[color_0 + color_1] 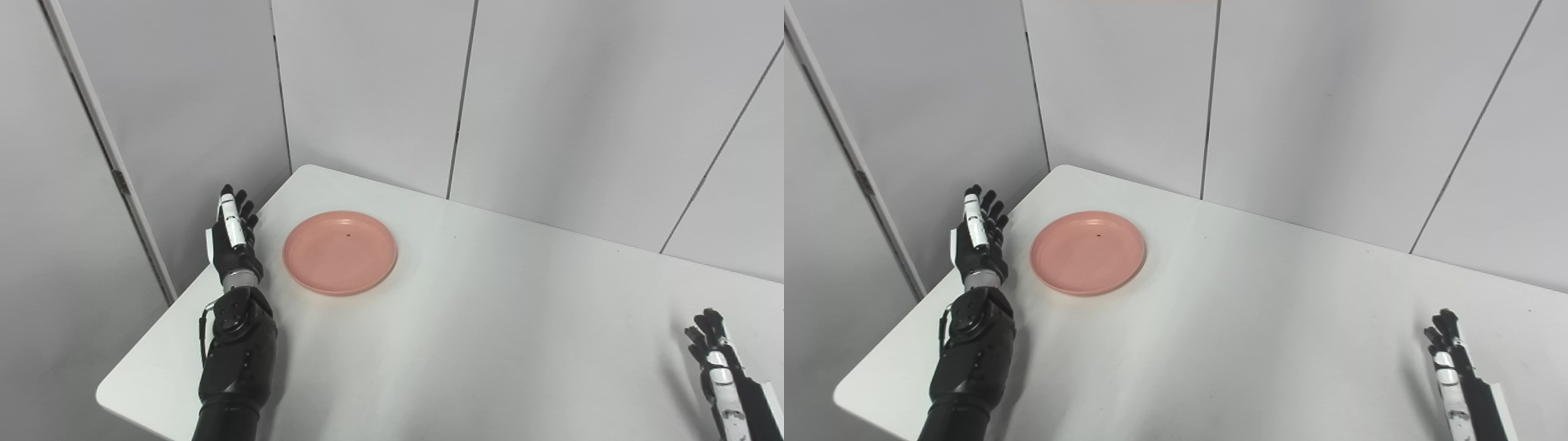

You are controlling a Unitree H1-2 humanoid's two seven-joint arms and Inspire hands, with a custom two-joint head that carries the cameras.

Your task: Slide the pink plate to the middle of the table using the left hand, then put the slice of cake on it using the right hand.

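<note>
A round pink plate point(340, 252) lies empty on the white table point(490, 318), toward its far left corner. My left hand point(233, 236) is open, edge-on, fingers straight and pointing away, just left of the plate with a small gap between them. It also shows in the right eye view point(979, 236), beside the plate point(1088, 252). My right hand point(716, 355) is open and empty at the table's near right, fingers pointing up. No slice of cake is in view.
Grey panel walls point(367, 92) stand close behind the table's far edges. The table's left edge runs just beside my left forearm point(236, 361).
</note>
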